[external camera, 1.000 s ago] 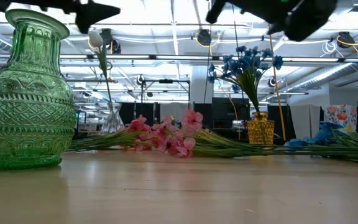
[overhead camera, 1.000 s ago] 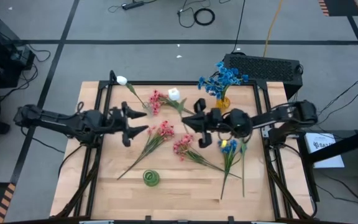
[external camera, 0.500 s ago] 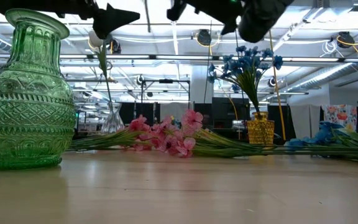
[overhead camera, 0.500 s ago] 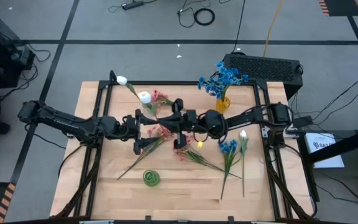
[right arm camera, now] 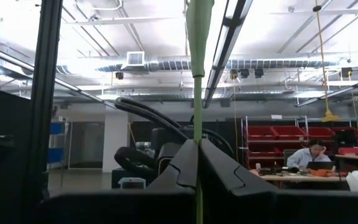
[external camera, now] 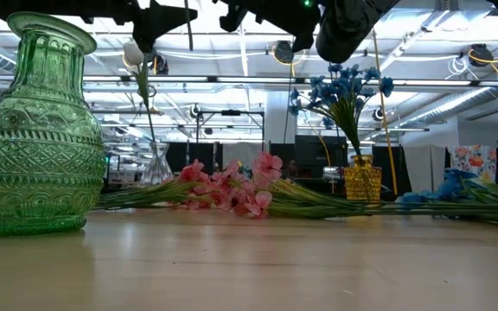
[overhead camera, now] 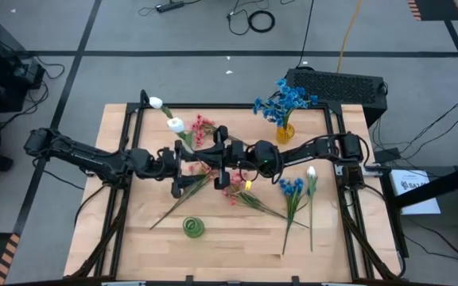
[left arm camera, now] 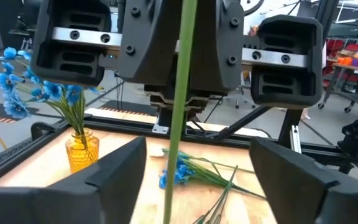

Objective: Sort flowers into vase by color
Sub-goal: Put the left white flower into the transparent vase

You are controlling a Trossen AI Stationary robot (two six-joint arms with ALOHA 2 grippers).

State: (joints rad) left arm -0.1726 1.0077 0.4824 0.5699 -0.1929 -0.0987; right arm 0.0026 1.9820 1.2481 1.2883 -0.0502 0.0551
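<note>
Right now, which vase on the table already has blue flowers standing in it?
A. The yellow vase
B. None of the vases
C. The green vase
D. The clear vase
A: in the low view the blue flowers stand upright in the yellow vase, while the green vase shows no flowers in it.

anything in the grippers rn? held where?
Right gripper pinches a white flower by its green stem. Left gripper is open around that stem, not yet gripping.
</note>
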